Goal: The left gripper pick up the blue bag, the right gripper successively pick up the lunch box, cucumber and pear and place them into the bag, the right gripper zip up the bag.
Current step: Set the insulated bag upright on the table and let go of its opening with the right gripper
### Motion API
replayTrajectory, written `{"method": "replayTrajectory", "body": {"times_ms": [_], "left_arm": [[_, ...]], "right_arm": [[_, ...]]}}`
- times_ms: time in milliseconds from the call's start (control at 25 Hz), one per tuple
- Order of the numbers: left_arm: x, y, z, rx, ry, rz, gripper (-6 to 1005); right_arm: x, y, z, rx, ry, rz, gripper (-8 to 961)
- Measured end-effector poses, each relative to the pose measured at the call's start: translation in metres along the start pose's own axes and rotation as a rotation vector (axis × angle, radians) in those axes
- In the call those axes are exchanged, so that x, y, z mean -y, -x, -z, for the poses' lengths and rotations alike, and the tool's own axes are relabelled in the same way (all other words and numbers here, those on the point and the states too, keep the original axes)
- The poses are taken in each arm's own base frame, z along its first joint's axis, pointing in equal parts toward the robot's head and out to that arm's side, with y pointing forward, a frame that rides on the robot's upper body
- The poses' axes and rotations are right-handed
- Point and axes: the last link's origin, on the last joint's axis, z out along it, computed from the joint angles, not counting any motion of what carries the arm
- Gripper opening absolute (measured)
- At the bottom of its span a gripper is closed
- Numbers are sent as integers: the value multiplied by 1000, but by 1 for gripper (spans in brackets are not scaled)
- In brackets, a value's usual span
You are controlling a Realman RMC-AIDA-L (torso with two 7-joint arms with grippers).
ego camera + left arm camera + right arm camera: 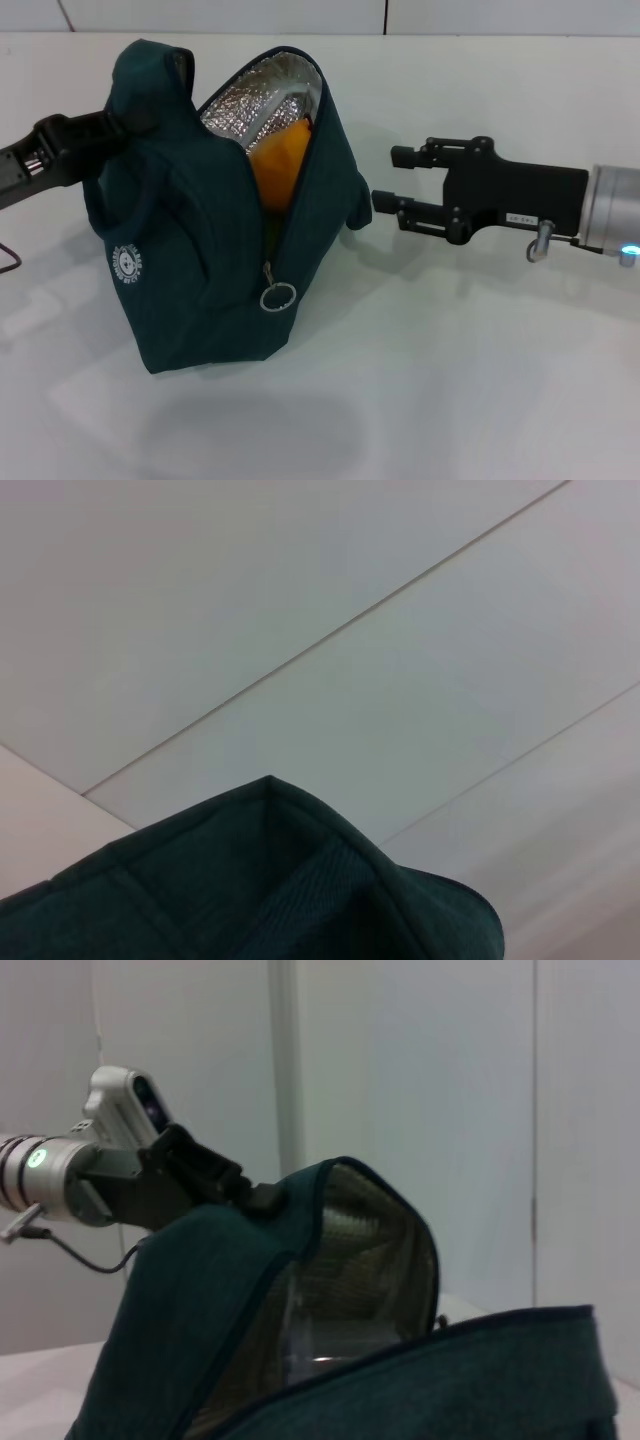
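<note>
The bag stands on the table with its mouth gaping and the pear showing inside, and gripping its right side looks like the step in hand. The right gripper, empty with fingers parted and just beside the bag, should move left and grip the bag's right edge. The left gripper holds the bag's handle end, steadying it.

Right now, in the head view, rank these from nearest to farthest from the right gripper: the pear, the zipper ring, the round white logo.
From the right gripper, open, on the right of the blue bag:
1. Pear, inside the bag's open top.
2. Zipper ring, low on the bag's front seam.
3. Round white logo, on the bag's far left side, below the left gripper.
</note>
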Motion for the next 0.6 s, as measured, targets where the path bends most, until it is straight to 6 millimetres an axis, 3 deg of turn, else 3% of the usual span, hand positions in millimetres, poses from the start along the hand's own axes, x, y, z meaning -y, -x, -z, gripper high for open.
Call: {"method": "replayTrajectory", "body": {"times_ms": [240,600], "left_arm": [[0,0,1,-1,0,0,47],[-1,1,1,0,3,0,47]], "right_arm": [[-2,0,-8,-21,24,10,554],[-5,-5,-21,-77,33,34,550]]}}
